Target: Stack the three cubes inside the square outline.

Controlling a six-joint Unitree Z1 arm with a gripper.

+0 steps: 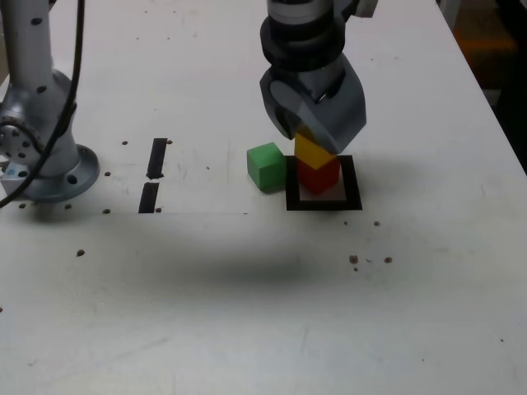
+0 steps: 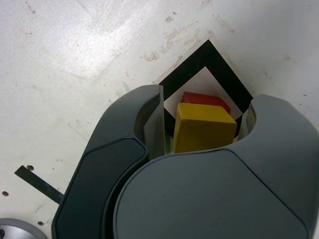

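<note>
The red cube (image 1: 319,175) (image 2: 204,98) sits inside the black tape square outline (image 1: 352,185) (image 2: 219,64). The yellow cube (image 1: 313,151) (image 2: 203,128) rests on top of it, turned slightly. My gripper (image 1: 317,132) (image 2: 206,99) hangs right over this pair, its jaws on either side of the yellow cube. In the wrist view a thin gap shows between one pad and the yellow cube, so the gripper is open. The green cube (image 1: 266,167) lies on the table just outside the outline, on the exterior view's left; the wrist view shows only a sliver of it.
Two short black tape strips (image 1: 158,158) (image 1: 149,197) lie further toward the exterior view's left, near the arm's grey base (image 1: 41,156). One strip (image 2: 37,183) also shows in the wrist view. The white table's edge (image 1: 494,107) runs along the exterior view's right.
</note>
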